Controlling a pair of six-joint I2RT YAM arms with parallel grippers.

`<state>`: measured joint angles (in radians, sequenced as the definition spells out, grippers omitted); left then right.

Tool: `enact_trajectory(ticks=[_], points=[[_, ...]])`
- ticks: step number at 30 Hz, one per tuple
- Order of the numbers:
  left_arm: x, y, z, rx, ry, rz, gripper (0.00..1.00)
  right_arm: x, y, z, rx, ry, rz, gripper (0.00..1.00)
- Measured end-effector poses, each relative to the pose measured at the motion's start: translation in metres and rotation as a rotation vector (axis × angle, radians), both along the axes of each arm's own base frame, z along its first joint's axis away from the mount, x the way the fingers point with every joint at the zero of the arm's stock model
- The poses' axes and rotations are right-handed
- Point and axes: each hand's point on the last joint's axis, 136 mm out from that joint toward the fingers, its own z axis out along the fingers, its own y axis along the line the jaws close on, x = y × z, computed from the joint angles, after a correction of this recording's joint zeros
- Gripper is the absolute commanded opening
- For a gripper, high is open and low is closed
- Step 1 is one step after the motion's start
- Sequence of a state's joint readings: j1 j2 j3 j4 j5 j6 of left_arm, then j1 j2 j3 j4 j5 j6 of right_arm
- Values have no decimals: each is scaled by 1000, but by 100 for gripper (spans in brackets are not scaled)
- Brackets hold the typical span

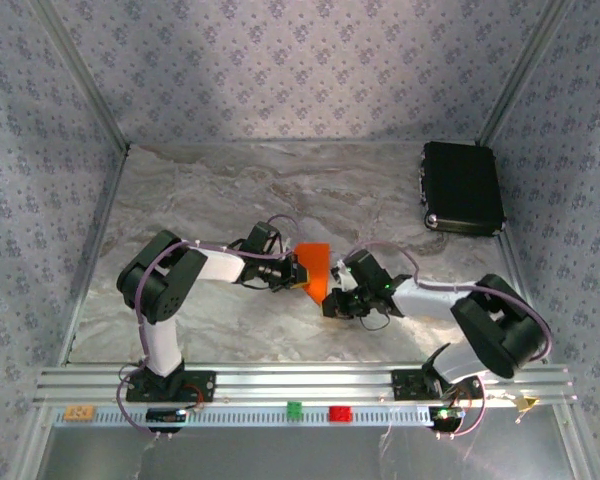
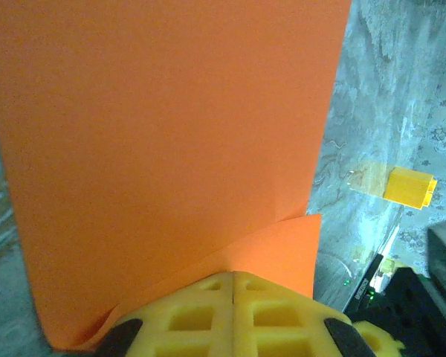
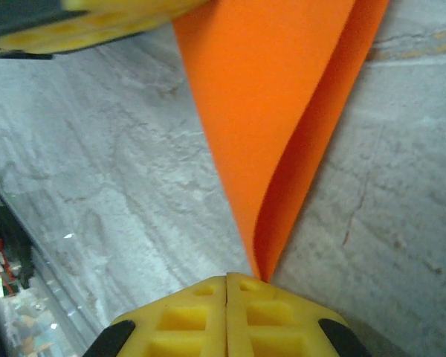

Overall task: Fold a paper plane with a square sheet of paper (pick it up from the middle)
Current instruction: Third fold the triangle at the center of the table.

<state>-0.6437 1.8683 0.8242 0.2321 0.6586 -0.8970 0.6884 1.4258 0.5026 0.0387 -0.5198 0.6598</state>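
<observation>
The square sheet of paper, bright orange, lies on the marble table between both arms, bent over into two loose layers. My left gripper is shut on its left edge. In the left wrist view the paper spreads out from the closed yellow fingertips. My right gripper is shut on the sheet's lower end. In the right wrist view the curled paper narrows down to that gripper. The left fingers show at the top left of that view. A paper plane is out of view.
A black box lies at the back right of the table. On the front rail sit a yellow-orange block, a green block and a red block. A yellow block shows past the paper.
</observation>
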Motion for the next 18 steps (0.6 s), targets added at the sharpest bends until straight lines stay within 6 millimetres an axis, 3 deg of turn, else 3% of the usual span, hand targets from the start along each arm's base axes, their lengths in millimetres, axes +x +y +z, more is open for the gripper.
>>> enact_trajectory(ticks=[5, 8, 12, 18], points=[[0, 0, 0, 0, -7, -6, 0, 19, 15, 30, 37, -41, -4, 4], [0, 0, 0, 0, -8, -7, 0, 38, 29, 36, 38, -58, -11, 4], [0, 0, 0, 0, -8, -7, 0, 51, 37, 19, 0, -31, -20, 5], [0, 0, 0, 0, -9, -8, 0, 48, 31, -12, -67, 30, -29, 5]])
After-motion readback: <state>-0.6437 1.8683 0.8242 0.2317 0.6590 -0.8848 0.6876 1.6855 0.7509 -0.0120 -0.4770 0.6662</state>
